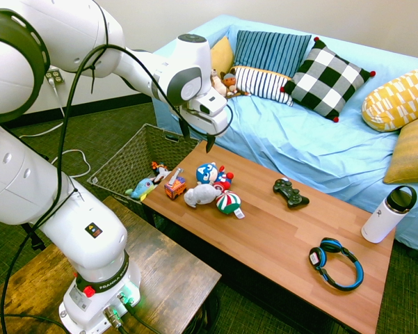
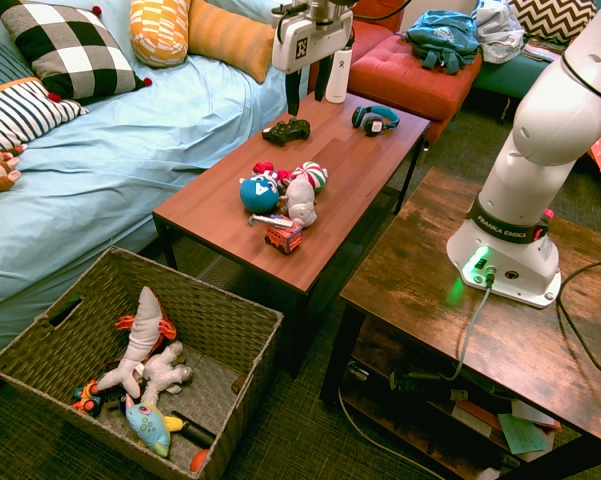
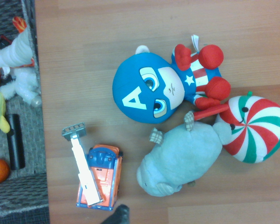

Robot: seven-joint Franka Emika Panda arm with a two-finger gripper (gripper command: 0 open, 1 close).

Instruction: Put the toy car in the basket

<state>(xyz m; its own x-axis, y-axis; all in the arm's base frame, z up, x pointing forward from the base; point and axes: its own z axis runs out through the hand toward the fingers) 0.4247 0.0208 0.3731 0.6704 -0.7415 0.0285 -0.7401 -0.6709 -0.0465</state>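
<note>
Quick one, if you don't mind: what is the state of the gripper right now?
Gripper: jaws open, holding nothing, hanging above the table.

A large white letter "A" stands on the blue head of the plush hero doll (image 3: pixel 151 91), which lies on the wooden coffee table (image 3: pixel 130 28) close to its end beside the basket. On the chest of the same doll there is a small white star. In the second exterior view, the black band around the robot base (image 2: pixel 505 222) carries the white words "FRANKA EMIKA". In the first exterior view the same band shows only "FRANKA", the rest is turned away. A small black square label with coloured marks is on the arm's lower link (image 1: pixel 92 230), but it is too small to read.
</note>
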